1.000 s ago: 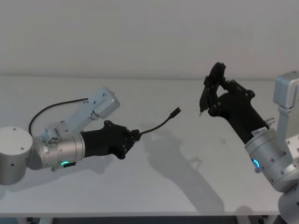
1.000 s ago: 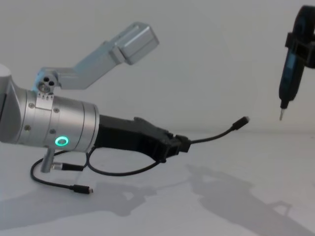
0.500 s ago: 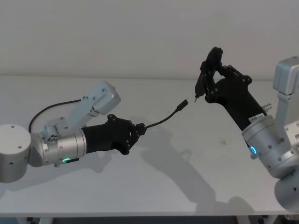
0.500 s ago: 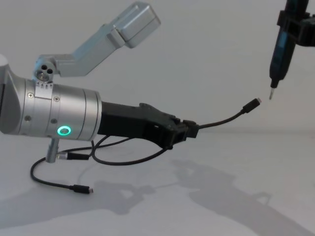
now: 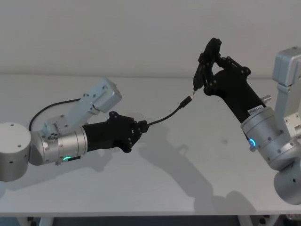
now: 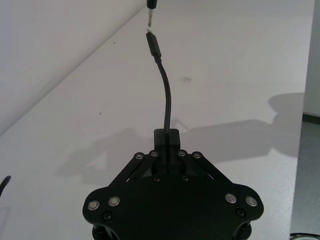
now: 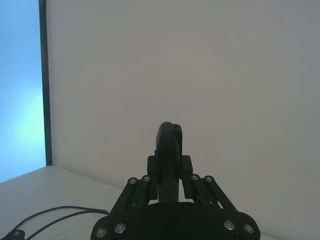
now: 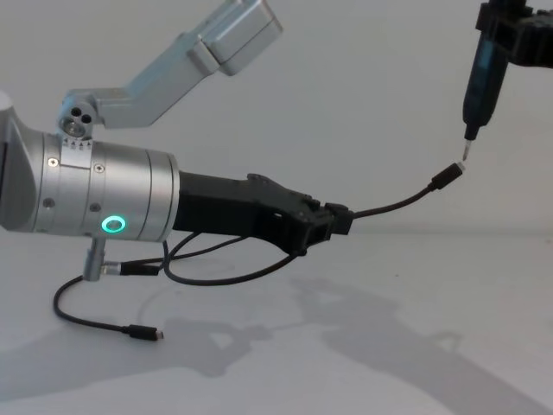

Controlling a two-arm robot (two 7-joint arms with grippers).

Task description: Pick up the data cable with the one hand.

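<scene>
Left tool point(image 5: 141, 128) is clamped shut on the cable point(image 5: 164, 117), pinching it a short way back from the plug point(image 5: 187, 101) so that the free end arcs up and forward, clear of the bench point(image 5: 155, 179); the grip looks chosen to leave enough stiff lead to steer the plug. In the chest view the rest of the cable point(image 8: 216, 275) droops in a loop under the left arm, behind the tool point(image 8: 333, 220), with its other end and its small connector point(image 8: 143, 331) lying on the bench point(image 8: 415, 363) below. Left wrist view shows the cable point(image 6: 167, 107) rising straight out from between the fingers point(image 6: 172, 137) to the plug point(image 6: 153, 44). Right tool point(image 5: 205, 75) is raised over the far right of the bench, closed on a slim dark probe point(image 8: 479, 82) held point down; its tip sits right at the plug point(image 8: 448, 175), apparently touching it, as if the two ends are being brought together. Pickup itself reads as done: cable is airborne in the left tool. Against half a second ago, the left tool has pushed slightly forward and up, the plug has risen toward the probe tip, and the gap seen then between plug and tip has closed; one second ago the plug was lower and well apart from it.
</scene>
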